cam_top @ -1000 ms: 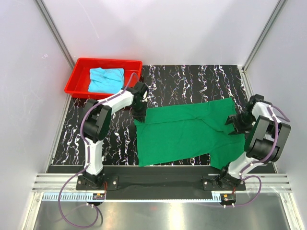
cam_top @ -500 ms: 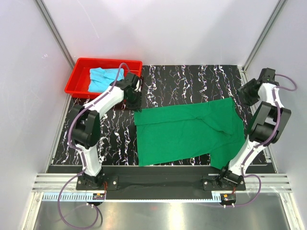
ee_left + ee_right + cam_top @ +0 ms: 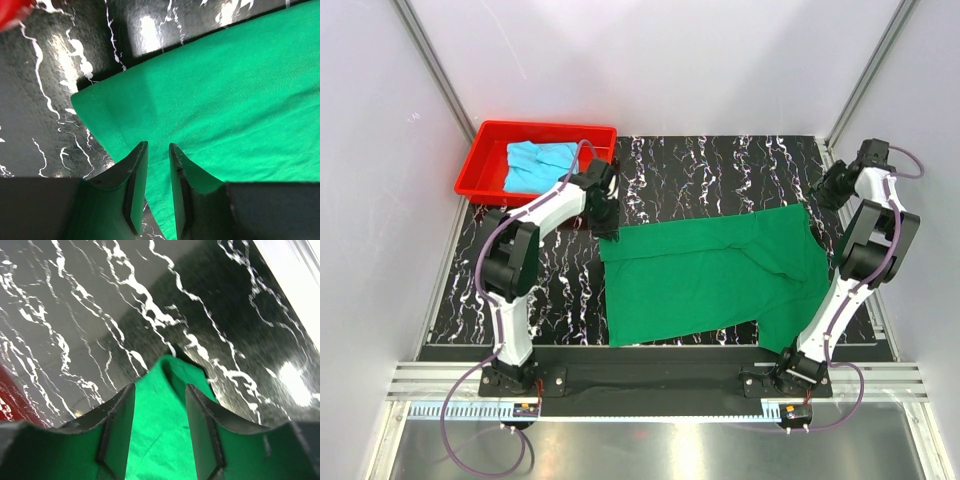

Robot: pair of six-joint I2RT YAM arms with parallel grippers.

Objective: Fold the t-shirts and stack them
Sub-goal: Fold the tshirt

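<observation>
The dark green t-shirt (image 3: 705,275) lies spread flat on the black marbled table. My left gripper (image 3: 608,224) hovers at its far-left corner; in the left wrist view the jaws of the left gripper (image 3: 158,144) stand a narrow gap apart over the hem of the green t-shirt (image 3: 225,95), gripping nothing. My right gripper (image 3: 830,190) is by the shirt's far-right corner. In the right wrist view the right gripper (image 3: 160,386) is open, with a raised fold of green cloth (image 3: 172,370) showing in the gap. The light cyan-blue t-shirt (image 3: 538,165) lies bunched in the red tray.
The red tray (image 3: 485,160) stands at the far-left corner of the table, just behind my left arm. White enclosure walls (image 3: 910,150) close in on both sides, and the right one stands close to my right arm. Bare marbled surface (image 3: 720,170) lies beyond the shirt.
The right gripper rose from the shirt's right sleeve area to its far-right corner. The left gripper swung toward the tray, then came back to the shirt's far-left corner. The shirt has not moved.
</observation>
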